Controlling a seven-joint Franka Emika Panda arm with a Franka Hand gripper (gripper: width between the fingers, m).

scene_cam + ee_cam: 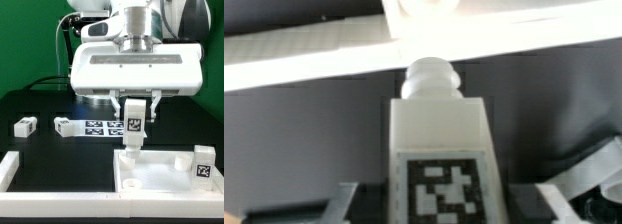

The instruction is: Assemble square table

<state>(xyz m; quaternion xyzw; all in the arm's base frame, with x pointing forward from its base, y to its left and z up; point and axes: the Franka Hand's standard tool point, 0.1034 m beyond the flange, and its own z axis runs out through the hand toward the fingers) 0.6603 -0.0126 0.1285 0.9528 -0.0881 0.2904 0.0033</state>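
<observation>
- The gripper [133, 119], at the centre of the exterior view, has its fingers partly closed around an upright tagged leg [133, 140].
- The leg's tip is at a corner of the square panel [150, 176], lower right; I cannot tell if they touch.

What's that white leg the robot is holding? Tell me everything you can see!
The leg is a short, blocky white piece, plastic by its look, with a black-and-white tag on one side and a rounded peg at its end. It stands upright, peg down, held in the pincer. Its lower end is at a corner of the tabletop, on the exterior view's left; the peg is not in.
</observation>
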